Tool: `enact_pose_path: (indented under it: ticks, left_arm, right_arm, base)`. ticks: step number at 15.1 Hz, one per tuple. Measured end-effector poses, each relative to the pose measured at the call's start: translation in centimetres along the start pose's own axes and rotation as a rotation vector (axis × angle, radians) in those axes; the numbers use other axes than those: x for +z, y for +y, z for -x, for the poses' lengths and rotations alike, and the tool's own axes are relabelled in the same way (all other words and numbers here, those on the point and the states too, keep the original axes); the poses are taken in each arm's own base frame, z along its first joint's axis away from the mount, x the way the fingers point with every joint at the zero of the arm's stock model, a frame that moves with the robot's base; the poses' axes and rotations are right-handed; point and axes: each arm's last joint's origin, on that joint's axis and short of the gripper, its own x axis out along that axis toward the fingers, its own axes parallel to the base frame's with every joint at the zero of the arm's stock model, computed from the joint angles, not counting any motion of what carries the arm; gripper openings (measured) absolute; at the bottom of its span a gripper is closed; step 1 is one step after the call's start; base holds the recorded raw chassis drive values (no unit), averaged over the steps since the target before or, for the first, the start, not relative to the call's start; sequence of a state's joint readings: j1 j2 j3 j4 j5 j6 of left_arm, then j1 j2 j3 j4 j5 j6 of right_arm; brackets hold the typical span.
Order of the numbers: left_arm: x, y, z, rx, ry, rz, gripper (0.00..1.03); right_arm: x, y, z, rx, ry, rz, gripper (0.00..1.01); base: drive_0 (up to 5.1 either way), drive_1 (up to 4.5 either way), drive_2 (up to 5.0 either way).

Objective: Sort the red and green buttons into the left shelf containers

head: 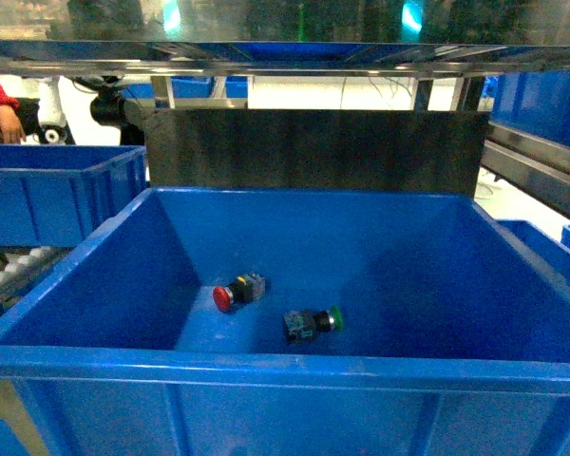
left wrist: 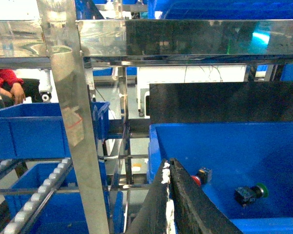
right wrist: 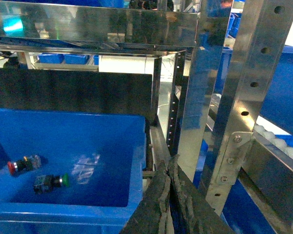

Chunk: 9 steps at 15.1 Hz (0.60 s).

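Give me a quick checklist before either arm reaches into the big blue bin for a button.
1. Red button in view on the floor of the big blue bin: ok.
2. Green button in view, lying apart from the red one: ok.
3. Nothing covering either button: ok.
4. Left gripper empty, jaws closed together: ok, but must open.
5. Right gripper empty, jaws closed together: ok, but must open.
6. Both grippers outside the bin, clear of the shelf posts: cannot tell.
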<state>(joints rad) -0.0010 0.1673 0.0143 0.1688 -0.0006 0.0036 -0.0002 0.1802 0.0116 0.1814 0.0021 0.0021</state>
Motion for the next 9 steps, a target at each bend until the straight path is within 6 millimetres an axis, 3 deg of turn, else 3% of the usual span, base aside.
enact_pose_path:
  ticks: [3, 9]
  left_arm:
    - [-0.3, 0.0, 1.0, 0.001, 0.011, 0.000, 0.02]
    - [-0.4, 0.0, 1.0, 0.000, 0.017, 0.000, 0.02]
  right_arm:
    - [-0.6, 0.0, 0.8, 0.001, 0.054, 0.000, 0.02]
    - [-0.3, 0.0, 1.1, 0.003, 0.006, 0.000, 0.02]
  base:
    - [0.0, 0.00, 0.0]
    - [0.0, 0.00, 0.0]
